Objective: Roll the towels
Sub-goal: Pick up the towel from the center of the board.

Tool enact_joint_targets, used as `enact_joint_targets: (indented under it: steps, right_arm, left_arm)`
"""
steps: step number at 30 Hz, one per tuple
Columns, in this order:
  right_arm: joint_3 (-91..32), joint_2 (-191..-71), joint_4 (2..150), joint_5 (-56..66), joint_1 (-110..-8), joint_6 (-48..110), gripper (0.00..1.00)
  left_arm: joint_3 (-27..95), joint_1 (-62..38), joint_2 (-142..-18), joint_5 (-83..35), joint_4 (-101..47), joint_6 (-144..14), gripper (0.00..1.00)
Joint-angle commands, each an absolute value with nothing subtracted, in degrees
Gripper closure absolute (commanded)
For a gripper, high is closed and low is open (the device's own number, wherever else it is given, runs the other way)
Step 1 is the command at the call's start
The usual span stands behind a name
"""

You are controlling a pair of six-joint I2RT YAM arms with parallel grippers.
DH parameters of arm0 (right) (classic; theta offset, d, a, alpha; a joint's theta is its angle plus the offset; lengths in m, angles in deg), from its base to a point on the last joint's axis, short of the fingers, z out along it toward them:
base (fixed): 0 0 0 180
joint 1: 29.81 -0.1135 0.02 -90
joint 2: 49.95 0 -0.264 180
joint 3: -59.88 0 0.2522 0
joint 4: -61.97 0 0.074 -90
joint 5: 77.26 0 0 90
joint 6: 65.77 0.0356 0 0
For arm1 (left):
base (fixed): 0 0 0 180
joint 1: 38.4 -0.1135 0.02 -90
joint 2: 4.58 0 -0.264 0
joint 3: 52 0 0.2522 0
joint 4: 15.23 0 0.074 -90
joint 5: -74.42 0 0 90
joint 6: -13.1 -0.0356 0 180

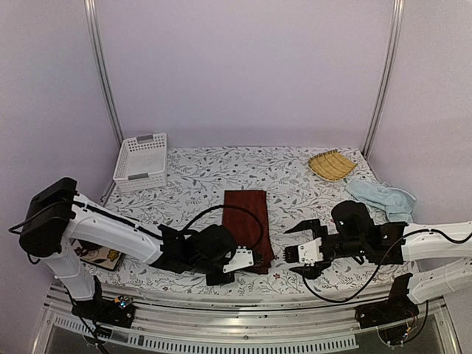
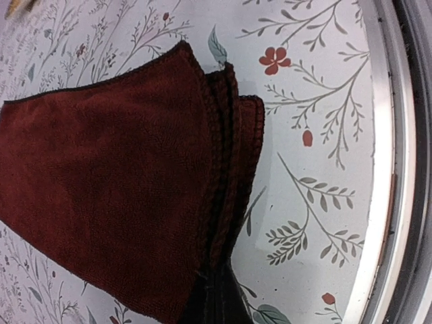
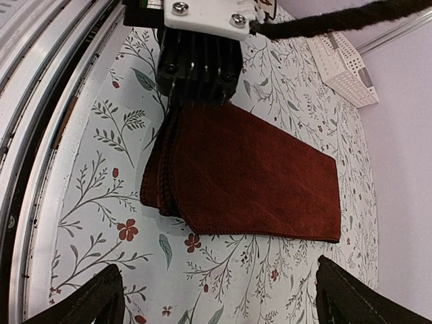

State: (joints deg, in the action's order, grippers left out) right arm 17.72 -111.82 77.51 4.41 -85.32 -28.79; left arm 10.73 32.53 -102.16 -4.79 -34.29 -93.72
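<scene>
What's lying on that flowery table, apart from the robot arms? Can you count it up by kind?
Towels: 2, the dark red towel and the light blue towel
Baskets: 1, the white basket
Mats: 1, the yellow bamboo mat
Unclear: 1, a flat patterned item, near left
Total: 5

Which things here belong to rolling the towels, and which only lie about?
For the job: dark red towel, gripped by the left pincer; light blue towel.
Lying about: white basket; yellow woven mat.
</scene>
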Motion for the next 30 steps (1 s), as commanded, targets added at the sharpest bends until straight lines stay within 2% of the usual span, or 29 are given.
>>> enact_joint_targets:
  steps: [1, 10, 24, 30]
  right_arm:
    - [18.6, -113.9, 72.5, 0.0, -86.0, -32.1, 0.01]
    - [18.9, -121.0, 67.6, 1.7, -91.5, -33.2, 0.01]
    - [12.5, -137.3, 59.5, 17.7, -96.4, -25.5, 0.05]
    - [11.2, -139.7, 58.3, 16.4, -96.4, -24.1, 0.07]
  left_arm:
    - [13.4, 30.0, -101.5, -11.5, -37.0, -93.1, 1.0]
    - [15.5, 25.8, -102.0, -16.8, -38.2, -92.5, 1.0]
    - [18.9, 19.5, -102.7, -27.5, -42.9, -95.0, 1.0]
    - [20.4, 18.5, -104.2, -29.1, -44.5, -96.0, 1.0]
